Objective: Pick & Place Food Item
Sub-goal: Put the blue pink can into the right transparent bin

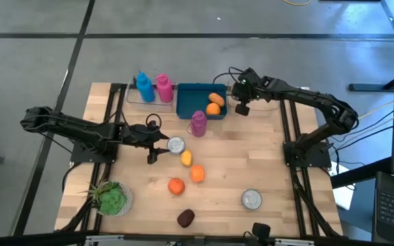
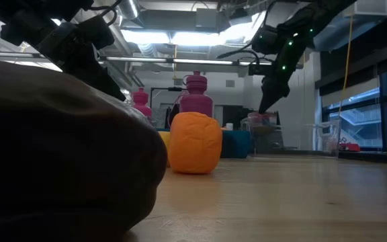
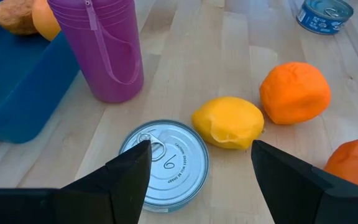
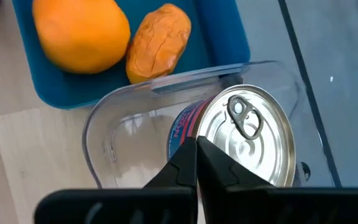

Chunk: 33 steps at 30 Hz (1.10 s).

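Honestly, the left end effector (image 3: 197,168) worries me: spread wide, gripping nothing, it hangs over a silver can (image 1: 176,144) and yellow food piece (image 3: 227,122) mid-worktop, so closing now could catch both or shove the can. Right end effector (image 4: 196,163) is clenched above a canned tin (image 4: 247,134) in a clear tub (image 4: 129,134) beside the blue bin (image 1: 187,102). Only a pull tab is visible on the lid.

Even, bright overhead light — low view's near foreground blurred, dark.

Two dark jointed arms (image 1: 81,130) with black cables and green lights
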Each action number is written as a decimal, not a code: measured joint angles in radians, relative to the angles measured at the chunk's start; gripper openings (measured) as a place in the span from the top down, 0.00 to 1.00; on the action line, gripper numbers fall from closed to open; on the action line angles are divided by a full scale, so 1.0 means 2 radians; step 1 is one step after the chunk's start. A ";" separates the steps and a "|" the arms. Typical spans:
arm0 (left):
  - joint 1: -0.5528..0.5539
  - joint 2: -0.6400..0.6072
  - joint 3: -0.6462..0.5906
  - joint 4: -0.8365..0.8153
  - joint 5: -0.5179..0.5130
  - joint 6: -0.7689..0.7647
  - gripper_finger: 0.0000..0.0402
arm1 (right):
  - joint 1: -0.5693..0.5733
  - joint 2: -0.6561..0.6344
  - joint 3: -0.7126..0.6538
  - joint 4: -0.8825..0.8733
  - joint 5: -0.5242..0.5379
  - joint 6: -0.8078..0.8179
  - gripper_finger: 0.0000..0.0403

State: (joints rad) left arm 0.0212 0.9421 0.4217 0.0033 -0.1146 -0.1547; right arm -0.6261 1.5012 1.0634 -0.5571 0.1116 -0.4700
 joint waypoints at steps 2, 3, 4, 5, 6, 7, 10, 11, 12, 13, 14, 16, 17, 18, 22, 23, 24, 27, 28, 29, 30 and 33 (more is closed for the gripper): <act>0.000 0.000 0.000 0.000 0.000 0.000 0.34 | 0.000 0.008 0.000 0.000 0.000 -0.001 1.00; 0.000 0.000 0.000 0.000 0.000 0.000 0.34 | 0.000 0.011 0.000 0.001 0.000 -0.001 1.00; 0.000 0.000 0.000 0.000 0.000 0.000 0.34 | 0.000 0.016 0.000 0.003 0.000 -0.001 1.00; 0.000 0.000 0.000 0.000 0.000 0.000 0.34 | 0.000 0.020 0.000 0.007 0.000 -0.001 1.00; 0.000 0.000 0.000 0.000 0.000 0.000 0.34 | -0.001 0.026 0.000 0.012 -0.002 -0.001 1.00; 0.000 0.000 0.000 0.000 0.000 0.000 0.34 | -0.001 0.030 0.000 0.016 -0.003 -0.001 1.00; 0.000 0.000 0.000 0.000 0.000 -0.003 0.34 | -0.003 0.044 0.000 0.028 -0.004 -0.002 1.00; 0.000 0.000 0.000 0.000 0.000 -0.004 0.34 | -0.004 0.048 0.000 0.032 -0.004 -0.003 1.00; 0.000 0.000 0.000 0.000 0.000 -0.004 0.34 | -0.006 0.053 0.000 0.034 -0.004 -0.004 1.00; 0.000 0.000 0.000 0.000 0.000 -0.004 0.34 | -0.008 0.058 0.000 0.035 -0.004 -0.005 1.00; 0.000 0.000 0.000 0.000 0.000 -0.004 0.34 | -0.010 0.062 0.000 0.036 -0.004 -0.005 1.00; 0.000 0.000 0.000 0.000 0.000 -0.004 0.34 | -0.016 0.070 0.000 0.040 -0.004 -0.005 1.00; 0.000 0.000 0.000 0.000 0.000 -0.004 0.34 | -0.018 0.072 0.000 0.042 -0.004 -0.005 1.00; 0.000 0.000 0.000 0.000 0.000 -0.005 0.34 | -0.021 0.073 0.000 0.047 -0.004 -0.005 1.00; 0.000 0.000 0.000 0.000 0.000 -0.005 0.34 | -0.033 0.074 0.000 0.058 -0.012 -0.005 1.00; 0.000 0.000 0.000 0.000 0.000 -0.005 0.34 | -0.035 0.074 0.000 0.059 -0.013 -0.005 1.00; 0.000 0.000 0.000 0.000 0.000 -0.005 0.34 | -0.037 0.074 0.000 0.060 -0.013 -0.005 1.00; 0.000 0.000 0.000 0.000 0.000 -0.004 0.34 | -0.043 0.074 0.000 0.061 -0.016 -0.005 1.00; 0.000 0.000 0.000 0.000 0.000 -0.004 0.34 | -0.044 0.074 0.000 0.060 -0.018 -0.005 1.00; 0.000 0.000 0.000 0.000 0.000 -0.004 0.34 | -0.046 0.074 0.000 0.060 -0.021 -0.005 1.00; 0.000 0.000 0.000 0.000 0.000 -0.004 0.34 | -0.047 0.074 0.000 0.060 -0.025 -0.005 1.00; 0.000 0.000 0.000 0.000 0.000 -0.004 0.34 | -0.048 0.074 0.000 0.061 -0.026 -0.005 1.00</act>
State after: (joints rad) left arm 0.0212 0.9421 0.4217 0.0033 -0.1146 -0.1631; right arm -0.7219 1.6497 1.0626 -0.4354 0.0589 -0.4801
